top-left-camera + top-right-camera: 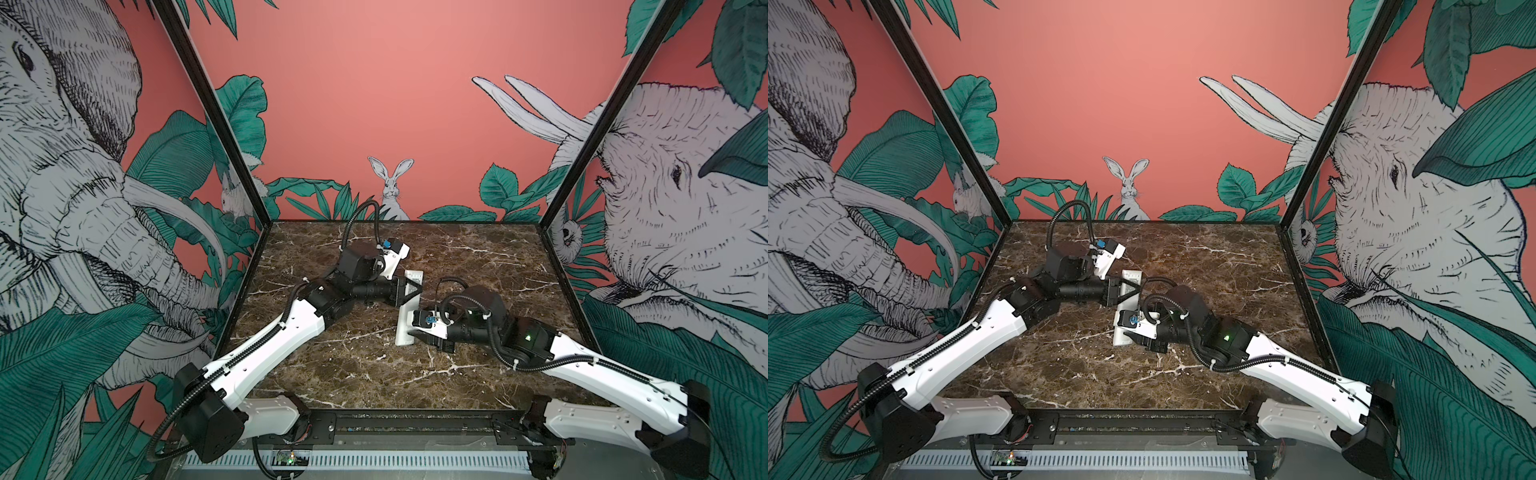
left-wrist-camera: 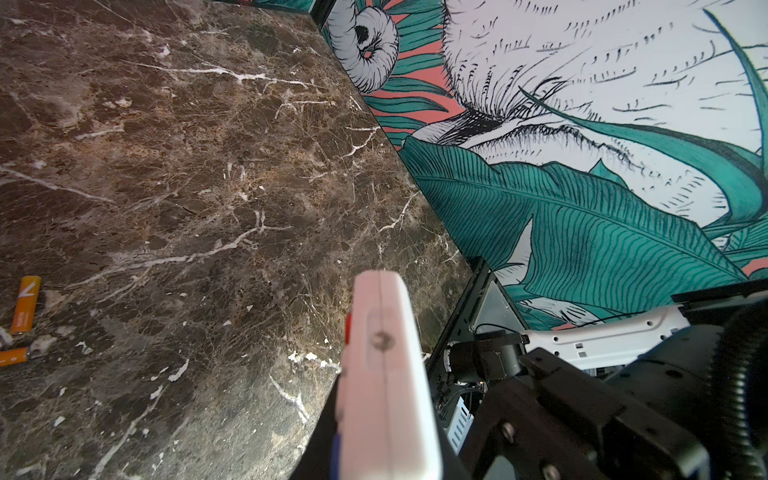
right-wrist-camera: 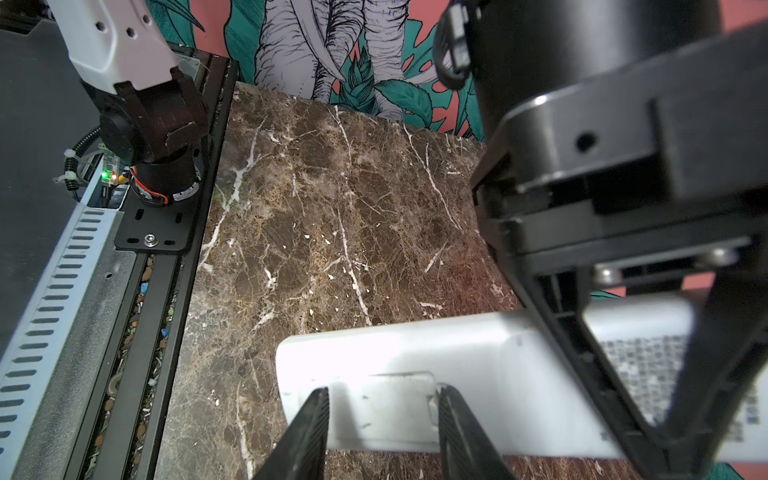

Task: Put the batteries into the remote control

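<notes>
The white remote control (image 1: pixel 402 328) (image 1: pixel 1121 337) is held lengthways above mid-table, its plain back up. My left gripper (image 1: pixel 412 291) (image 1: pixel 1133 291) is shut on its far half. In the left wrist view the remote (image 2: pixel 386 374) shows edge-on between the jaws of that gripper (image 2: pixel 386 449). My right gripper (image 1: pixel 419 334) (image 3: pixel 382 415) stands open at the near end. Its ribbed fingertips (image 3: pixel 309 428) straddle the battery cover (image 3: pixel 386 407) on the remote's back (image 3: pixel 478 345). Two orange batteries (image 2: pixel 25 305) (image 2: pixel 12 356) lie on the marble, apart from the remote. Neither top view shows them.
The dark marble table (image 1: pixel 374 374) is walled by patterned panels on three sides. A black rail (image 1: pixel 415 424) with both arm bases runs along the front edge. The left arm's forearm (image 1: pixel 274 345) crosses the table's left half; the right forearm (image 1: pixel 582 365) crosses the right.
</notes>
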Tool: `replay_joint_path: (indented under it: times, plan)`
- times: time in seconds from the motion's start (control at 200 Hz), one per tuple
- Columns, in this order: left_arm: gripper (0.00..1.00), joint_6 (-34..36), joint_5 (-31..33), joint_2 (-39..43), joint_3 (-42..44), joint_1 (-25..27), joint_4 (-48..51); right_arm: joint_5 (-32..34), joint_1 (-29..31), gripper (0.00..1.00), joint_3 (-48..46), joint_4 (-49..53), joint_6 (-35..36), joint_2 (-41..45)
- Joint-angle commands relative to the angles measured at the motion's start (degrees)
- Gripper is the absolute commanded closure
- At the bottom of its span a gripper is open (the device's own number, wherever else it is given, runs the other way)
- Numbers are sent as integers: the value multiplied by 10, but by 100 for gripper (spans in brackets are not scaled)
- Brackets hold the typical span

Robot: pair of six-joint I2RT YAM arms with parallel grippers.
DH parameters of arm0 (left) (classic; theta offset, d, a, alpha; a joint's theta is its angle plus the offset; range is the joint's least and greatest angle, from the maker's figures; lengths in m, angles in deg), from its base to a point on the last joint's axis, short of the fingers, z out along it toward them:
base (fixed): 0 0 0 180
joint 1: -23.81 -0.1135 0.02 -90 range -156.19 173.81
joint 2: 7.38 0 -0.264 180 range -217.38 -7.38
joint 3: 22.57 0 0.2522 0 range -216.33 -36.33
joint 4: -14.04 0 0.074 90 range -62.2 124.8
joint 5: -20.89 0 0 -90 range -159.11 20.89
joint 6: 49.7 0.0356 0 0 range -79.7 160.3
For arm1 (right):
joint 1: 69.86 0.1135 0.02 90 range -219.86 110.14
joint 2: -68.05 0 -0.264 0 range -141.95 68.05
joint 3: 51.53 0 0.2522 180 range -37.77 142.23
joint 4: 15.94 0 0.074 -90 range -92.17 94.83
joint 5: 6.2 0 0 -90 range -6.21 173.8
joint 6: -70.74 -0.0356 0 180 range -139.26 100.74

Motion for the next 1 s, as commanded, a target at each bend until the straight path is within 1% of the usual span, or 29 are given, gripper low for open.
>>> replay_joint_path:
  times: [0.0,0.47,0.995]
  plan:
    - [100,-3,7,13,-6,-3,-65,-27,12,58,-11,31,-2,-1]
    - [100,-3,11,20,-3,-3,-63,-31,11,58,-5,15,1,-6]
    - [100,-2,14,19,0,-3,-66,-28,11,58,-7,19,-1,3]
